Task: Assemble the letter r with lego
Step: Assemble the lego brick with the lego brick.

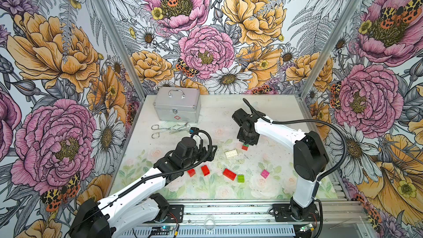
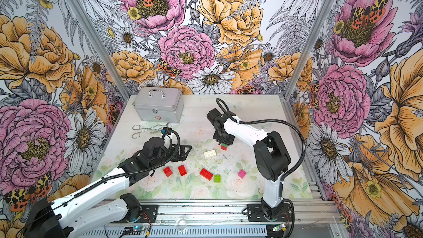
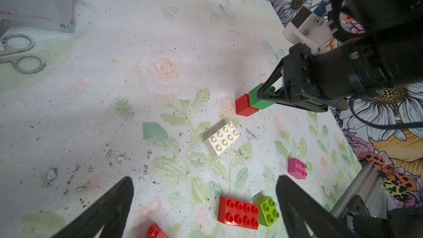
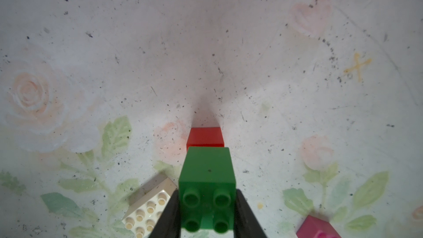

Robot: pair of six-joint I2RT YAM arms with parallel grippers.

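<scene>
the right end effector (image 4: 207,202) points down at the desk (image 1: 274,111) and is clenched on a dark green brick (image 4: 207,168), one finger on each side, studs facing up toward the wrist. that brick is stacked on a small red brick (image 4: 204,136); whether its base presses on the desk i cannot tell. the left end effector (image 3: 204,179) hangs above the desk, released, jaws spread wide with nothing between them.

the desk is a pale sheet printed with faded roses and green leaves, peppered with black specks and scuffs. three walls (image 1: 206,49) papered in big pink and orange flowers, daisies and spotted moths stand around it. an aluminium rail (image 1: 229,209) along the near edge carries both arm bases.

the only container is a silver metal case (image 1: 176,104) at the far left of the desk, lid closed, contents hidden. steel scissors-like tools (image 1: 169,129) lie just in front of it.

a white brick (image 1: 231,153) lies just beside the held stack, between the two end effectors. nearer the rail, a long red brick (image 1: 229,174) lies against a lime green brick (image 1: 240,178). a pink brick (image 1: 264,174) sits apart to the right, and two more red bricks (image 1: 191,172) lie near the left arm.
</scene>
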